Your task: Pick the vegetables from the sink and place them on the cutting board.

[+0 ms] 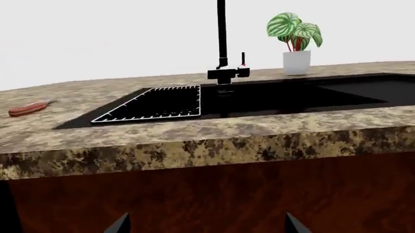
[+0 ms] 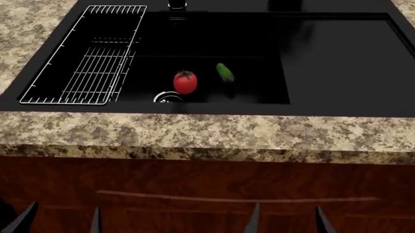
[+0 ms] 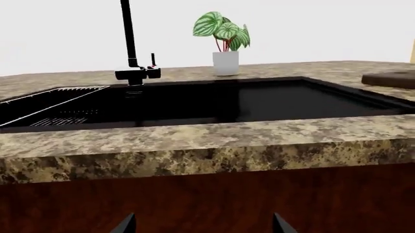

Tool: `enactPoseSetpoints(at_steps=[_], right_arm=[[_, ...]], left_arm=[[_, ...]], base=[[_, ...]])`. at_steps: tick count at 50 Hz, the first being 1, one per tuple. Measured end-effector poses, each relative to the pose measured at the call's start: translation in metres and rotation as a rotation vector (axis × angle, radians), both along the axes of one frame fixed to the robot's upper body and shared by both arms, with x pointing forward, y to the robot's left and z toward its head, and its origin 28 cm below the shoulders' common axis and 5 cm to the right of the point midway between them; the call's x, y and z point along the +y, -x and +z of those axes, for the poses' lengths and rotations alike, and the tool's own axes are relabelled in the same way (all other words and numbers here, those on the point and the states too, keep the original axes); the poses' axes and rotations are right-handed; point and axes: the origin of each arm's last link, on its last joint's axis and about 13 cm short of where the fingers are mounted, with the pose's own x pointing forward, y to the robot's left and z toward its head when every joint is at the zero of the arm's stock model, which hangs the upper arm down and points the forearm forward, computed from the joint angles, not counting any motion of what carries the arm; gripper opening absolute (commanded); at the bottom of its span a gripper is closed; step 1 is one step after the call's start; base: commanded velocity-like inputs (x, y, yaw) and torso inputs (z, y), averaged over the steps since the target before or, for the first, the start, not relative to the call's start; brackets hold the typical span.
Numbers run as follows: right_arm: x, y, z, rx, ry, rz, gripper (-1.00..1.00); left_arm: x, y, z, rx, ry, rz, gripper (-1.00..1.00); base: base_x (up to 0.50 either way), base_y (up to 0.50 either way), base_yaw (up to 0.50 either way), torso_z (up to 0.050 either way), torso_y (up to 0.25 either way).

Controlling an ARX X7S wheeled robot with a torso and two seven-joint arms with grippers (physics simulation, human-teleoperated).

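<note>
A round red tomato point(image 2: 184, 81) with a green stem lies in the black sink point(image 2: 343, 58), beside the drain. Just to its right is a slim dark green cucumber point(image 2: 225, 73). A corner of the dark brown cutting board point(image 3: 392, 79) shows on the counter right of the sink. Both grippers hang low in front of the cabinet, below the counter edge and well short of the basin. My left gripper point(image 2: 60, 221) point(image 1: 206, 225) is open and empty. The right gripper point(image 2: 287, 221) point(image 3: 203, 225) is likewise open with nothing between its fingertips.
A white wire rack point(image 2: 91, 58) covers the sink's left end. A black faucet point(image 1: 222, 39) and a potted plant point(image 1: 296, 41) stand behind the basin. A red-handled knife point(image 1: 27, 108) lies on the granite counter point(image 2: 207, 136) at left. The cabinet front has a long handle point(image 2: 233, 198).
</note>
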Motion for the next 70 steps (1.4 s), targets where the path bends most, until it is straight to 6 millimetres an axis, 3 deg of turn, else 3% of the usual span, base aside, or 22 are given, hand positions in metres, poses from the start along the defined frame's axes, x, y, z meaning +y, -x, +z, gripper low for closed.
enactPoseSetpoints(at_steps=[11,16,21,28,39,50,70], right_arm=[[-0.011,-0.045,0.12,-0.08,0.08,0.014,1.0],[-0.013,-0.078,0.152,-0.044,0.134,0.023,1.0],[-0.015,-0.114,0.172,0.02,0.186,0.012,1.0],[-0.023,-0.156,0.176,0.134,0.239,-0.044,1.0],[-0.034,-0.208,0.161,0.265,0.306,-0.069,1.0],[-0.04,-0.214,0.153,0.301,0.333,-0.075,1.0],[-0.04,-0.207,0.14,0.332,0.369,-0.078,1.0]], left_arm=[[0.001,-0.054,0.085,-0.132,-0.08,-0.028,1.0],[0.0,-0.086,0.114,-0.124,-0.103,-0.022,1.0],[-0.003,-0.119,0.133,-0.082,-0.124,-0.009,1.0],[-0.007,-0.163,0.147,-0.014,-0.144,0.043,1.0],[-0.005,-0.209,0.141,0.072,-0.151,0.089,1.0],[0.002,-0.22,0.141,0.145,-0.142,0.107,1.0],[0.015,-0.219,0.131,0.196,-0.161,0.144,1.0]], base=[[0.0,0.0,0.0,0.05,-0.025],[0.0,0.0,0.0,0.05,0.0],[0.0,0.0,0.0,0.05,0.0],[0.17,0.0,0.0,0.05,0.0],[0.5,0.0,0.0,0.004,0.0],[0.5,0.0,0.0,0.0,0.0],[0.5,0.0,0.0,0.0,0.0]])
